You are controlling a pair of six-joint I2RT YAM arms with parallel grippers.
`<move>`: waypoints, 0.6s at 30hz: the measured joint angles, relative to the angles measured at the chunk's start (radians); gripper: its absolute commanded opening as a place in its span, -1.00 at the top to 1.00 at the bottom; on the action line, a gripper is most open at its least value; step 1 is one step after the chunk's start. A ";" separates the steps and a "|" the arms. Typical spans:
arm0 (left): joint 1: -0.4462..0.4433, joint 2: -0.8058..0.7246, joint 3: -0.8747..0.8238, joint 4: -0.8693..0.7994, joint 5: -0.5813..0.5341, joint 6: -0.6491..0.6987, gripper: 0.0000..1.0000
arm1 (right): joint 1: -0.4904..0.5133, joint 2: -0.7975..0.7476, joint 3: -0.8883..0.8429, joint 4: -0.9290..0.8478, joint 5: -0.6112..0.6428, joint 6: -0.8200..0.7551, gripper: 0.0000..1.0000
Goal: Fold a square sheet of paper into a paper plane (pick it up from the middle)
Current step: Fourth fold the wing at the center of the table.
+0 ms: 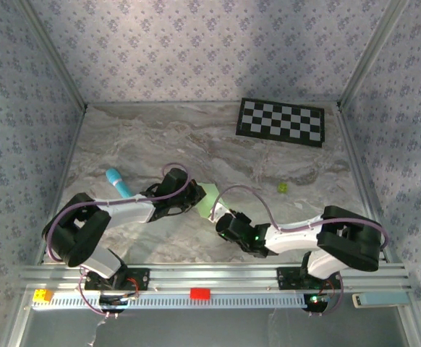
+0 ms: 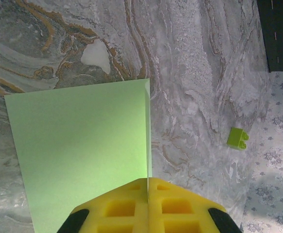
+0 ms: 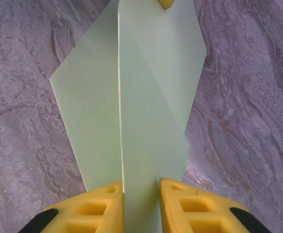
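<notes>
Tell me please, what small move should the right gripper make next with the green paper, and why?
Probably close the right gripper fully. Its jaws stand a little apart with the square sheet of paper between them, so nothing is pinched there yet, while the left gripper is shut on the opposite edge. A second grip should let both arms fold.

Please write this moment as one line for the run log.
stage: folding | paper: partly folded, held up | left tool: shut on paper edge | right tool: astride paper, grip unclear
</notes>
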 measured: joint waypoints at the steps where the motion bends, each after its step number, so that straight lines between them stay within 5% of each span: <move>1: 0.001 0.000 0.000 0.000 0.002 0.000 0.93 | 0.000 0.000 0.000 0.000 0.000 0.000 0.56; 18: 0.002 0.000 0.000 -0.007 0.002 0.000 0.84 | 0.000 0.010 0.000 0.000 -0.016 0.022 0.89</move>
